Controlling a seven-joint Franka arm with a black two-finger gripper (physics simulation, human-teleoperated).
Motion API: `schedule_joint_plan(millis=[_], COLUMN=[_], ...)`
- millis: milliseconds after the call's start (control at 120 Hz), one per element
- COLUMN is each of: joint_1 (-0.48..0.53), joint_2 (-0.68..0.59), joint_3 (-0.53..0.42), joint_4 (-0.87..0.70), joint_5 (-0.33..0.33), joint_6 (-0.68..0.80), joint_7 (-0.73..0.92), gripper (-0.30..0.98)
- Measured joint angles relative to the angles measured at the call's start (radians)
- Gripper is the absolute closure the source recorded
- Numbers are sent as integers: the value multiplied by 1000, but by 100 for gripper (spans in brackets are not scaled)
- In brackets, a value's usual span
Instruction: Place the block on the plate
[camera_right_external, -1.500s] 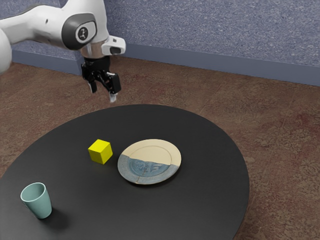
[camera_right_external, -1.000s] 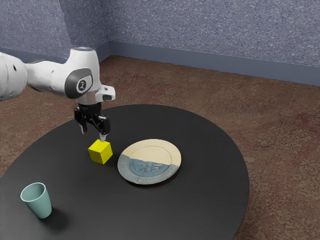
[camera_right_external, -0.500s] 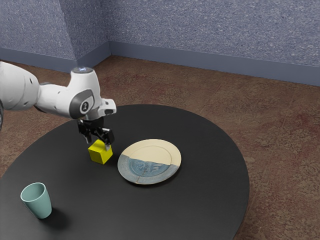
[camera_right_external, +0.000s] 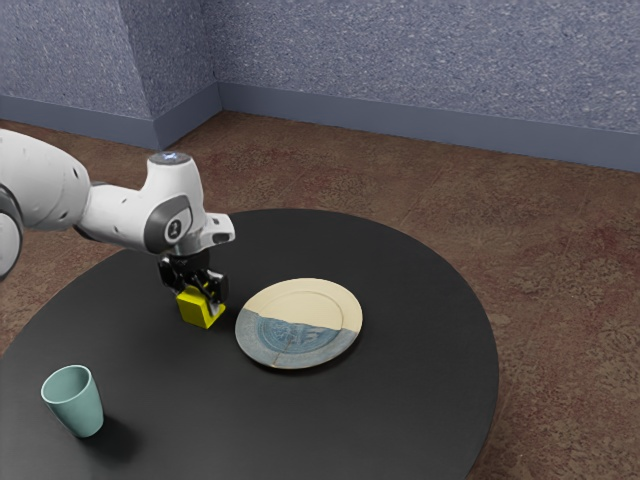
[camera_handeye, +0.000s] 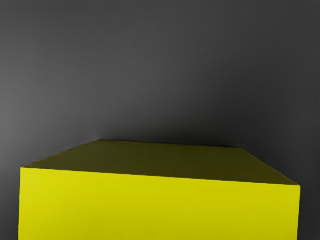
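My gripper (camera_right_external: 198, 300) is low over the yellow block (camera_right_external: 196, 313) in the exterior view, its fingers apart and reaching down around the block's upper part. The block rests on the black table. In the wrist view the block (camera_handeye: 159, 207) looms large at the lower edge, just under my hand. The round plate (camera_right_external: 300, 323), cream with a blue-grey part, lies flat beside the block, toward the exterior view's right, with nothing on it. The far finger and the block's far side are partly hidden.
A teal cup (camera_right_external: 76, 402) stands upright on the round black table (camera_right_external: 400, 390), near the exterior view's lower left, well apart from the block. The table's curved edge runs beyond the plate, with brown floor past it.
My hand has come in over the table from behind it and moved down to the block, its fingers now lower around it. The block, plate and cup have stayed in place.
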Motion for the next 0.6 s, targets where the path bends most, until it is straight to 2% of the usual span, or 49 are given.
schedule_joint_plan(millis=[108,400,500,600], joint_1=[1,-2,-47,-135], joint_2=[0,-41,-81,-102], joint_3=[0,0,0,0], joint_4=[0,2,2,3], joint_5=[-1,2,-1,-25], joint_6=[1,-7,-8,-7], joint_7=[-9,-30,-36,-41], gripper=[23,30,30,29])
